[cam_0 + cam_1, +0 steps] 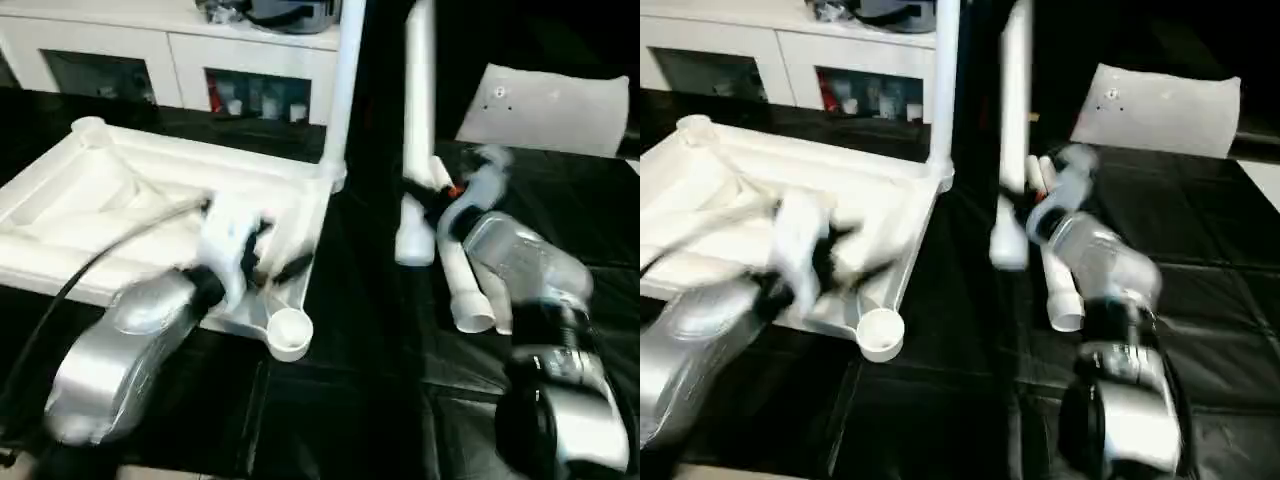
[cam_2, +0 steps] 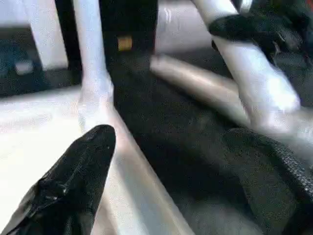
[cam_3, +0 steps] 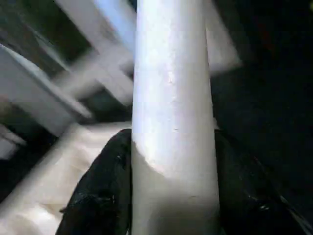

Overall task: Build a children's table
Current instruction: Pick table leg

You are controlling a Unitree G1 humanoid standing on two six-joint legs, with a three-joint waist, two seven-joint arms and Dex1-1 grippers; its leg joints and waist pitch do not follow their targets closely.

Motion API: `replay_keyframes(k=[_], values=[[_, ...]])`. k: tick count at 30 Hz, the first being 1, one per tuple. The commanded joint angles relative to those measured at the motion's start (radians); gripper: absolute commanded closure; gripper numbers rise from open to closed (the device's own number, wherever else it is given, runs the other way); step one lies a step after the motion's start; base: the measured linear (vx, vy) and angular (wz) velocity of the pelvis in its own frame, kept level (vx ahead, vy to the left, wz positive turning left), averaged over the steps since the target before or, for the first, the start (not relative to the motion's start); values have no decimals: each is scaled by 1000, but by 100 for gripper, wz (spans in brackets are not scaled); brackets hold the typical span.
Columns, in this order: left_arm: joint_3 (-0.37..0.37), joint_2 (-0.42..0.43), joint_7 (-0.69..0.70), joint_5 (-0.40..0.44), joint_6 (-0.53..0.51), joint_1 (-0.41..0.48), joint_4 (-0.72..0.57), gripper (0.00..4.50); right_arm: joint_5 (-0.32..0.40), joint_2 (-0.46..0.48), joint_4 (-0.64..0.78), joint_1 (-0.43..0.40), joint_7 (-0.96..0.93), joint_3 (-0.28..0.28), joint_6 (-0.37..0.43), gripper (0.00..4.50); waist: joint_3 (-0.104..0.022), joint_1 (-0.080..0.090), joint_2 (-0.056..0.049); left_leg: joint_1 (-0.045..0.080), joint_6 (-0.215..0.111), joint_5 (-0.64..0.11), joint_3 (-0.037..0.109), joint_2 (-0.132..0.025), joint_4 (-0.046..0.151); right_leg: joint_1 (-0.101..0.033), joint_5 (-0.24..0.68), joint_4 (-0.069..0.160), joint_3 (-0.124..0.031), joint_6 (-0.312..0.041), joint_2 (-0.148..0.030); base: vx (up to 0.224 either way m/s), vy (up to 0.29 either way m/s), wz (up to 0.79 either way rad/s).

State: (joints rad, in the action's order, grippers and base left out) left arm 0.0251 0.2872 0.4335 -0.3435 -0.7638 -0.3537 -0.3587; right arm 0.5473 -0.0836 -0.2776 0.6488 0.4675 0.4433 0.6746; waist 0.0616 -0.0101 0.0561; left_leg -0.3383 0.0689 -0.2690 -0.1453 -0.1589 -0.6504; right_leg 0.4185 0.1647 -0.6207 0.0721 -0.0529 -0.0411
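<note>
White plastic square tabletop (image 1: 150,215) lies underside up on the left of the black surface (image 1: 350,400), ribs and rim showing, round corner socket (image 1: 289,333) at the near right corner empty. Left hand (image 1: 262,262) hovers over that near right rim, fingers spread wide, pinching nothing. Right hand (image 1: 440,205) pinches a long smooth white tapered tubular leg (image 1: 418,130) near its lower end, leg raised close to upright, just right of the tabletop. Two more white legs (image 1: 468,290) lie flat under the right forearm. One white leg (image 1: 340,90) already stands in the far right corner socket. Far right, a flat white bag (image 1: 545,110).

Handling, judged: legs light, stiff, hollow, slick plastic; a low grip leaves the top free to swing, so keep it firm and near the socket end. Tabletop light, may slide when pushed; steady it by the rim.

Room: open black surface near the empty socket; standing leg and tabletop rim crowd the gap between the hands.
</note>
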Motion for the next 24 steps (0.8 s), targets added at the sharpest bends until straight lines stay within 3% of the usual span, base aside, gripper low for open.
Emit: replay_keyframes(k=[1,4,5,13,14,15,17,18,20,22,23,24], values=[[-16,-25,-13,-33,4,-48,37,9,87,6,102,-27,58,28,-33,265,-69,-5,-16,-14,-56,29,12,-56,86,-74,233,74,-61,-164,-94,0,0,0],[-39,-63,-21,-63,11,-111,80,9,153,23,162,-59,97,33,-24,265,-71,-5,-13,-14,-77,37,8,-50,85,-75,247,84,-60,-156,-93,0,0,0],[-52,-80,-28,-71,6,-131,93,9,168,28,183,-68,106,31,-12,265,-70,-4,-16,-18,-77,41,10,-49,86,-78,249,83,-59,-156,-93,0,0,0],[-176,-195,-45,-271,-89,-277,157,9,268,39,316,-135,189,-70,87,265,-70,-9,-5,-17,-95,63,9,-47,85,-75,293,93,-54,-139,-92,0,0,0],[-184,-203,-47,-286,-96,-287,161,9,273,37,323,-140,191,-78,91,265,-70,-11,-8,-16,-95,69,10,-50,86,-74,291,93,-54,-140,-92,0,0,0],[-212,-234,-56,-344,-107,-312,166,9,255,33,333,-152,201,-112,87,265,-70,-16,-8,-15,-92,73,9,-49,84,-73,295,94,-53,-139,-92,0,0,0],[-229,-250,-60,-377,-116,-326,168,9,226,27,337,-159,206,-140,76,265,-70,-19,-7,-17,-91,72,10,-49,86,-74,301,96,-52,-138,-93,0,0,0],[-238,-260,-62,-392,-124,-332,171,9,182,16,347,-169,211,-180,59,265,-68,-24,-4,-15,-84,72,9,-50,86,-72,310,95,-53,-130,-93,0,0,0],[-241,-262,-64,-394,-129,-334,172,9,176,13,351,-172,211,-188,58,265,-67,-26,-4,-15,-82,66,9,-51,87,-71,323,96,-54,-123,-93,0,0,0],[-210,-253,-66,-342,-115,-327,188,9,64,-10,377,-199,211,-310,2,265,-67,-28,-5,-15,-75,66,10,-51,88,-72,336,98,-53,-97,-93,0,0,0],[-202,-251,-71,-331,-110,-323,191,9,30,-16,382,-205,206,-344,-21,265,-67,-29,-10,-16,-71,68,12,-53,88,-71,337,98,-53,-91,-95,0,0,0],[-202,-251,-71,-331,-110,-323,191,9,30,-16,382,-205,206,-344,-21,265,-66,-27,-7,-16,-69,65,10,-51,88,-70,341,101,-53,-83,-92,0,0,0]])
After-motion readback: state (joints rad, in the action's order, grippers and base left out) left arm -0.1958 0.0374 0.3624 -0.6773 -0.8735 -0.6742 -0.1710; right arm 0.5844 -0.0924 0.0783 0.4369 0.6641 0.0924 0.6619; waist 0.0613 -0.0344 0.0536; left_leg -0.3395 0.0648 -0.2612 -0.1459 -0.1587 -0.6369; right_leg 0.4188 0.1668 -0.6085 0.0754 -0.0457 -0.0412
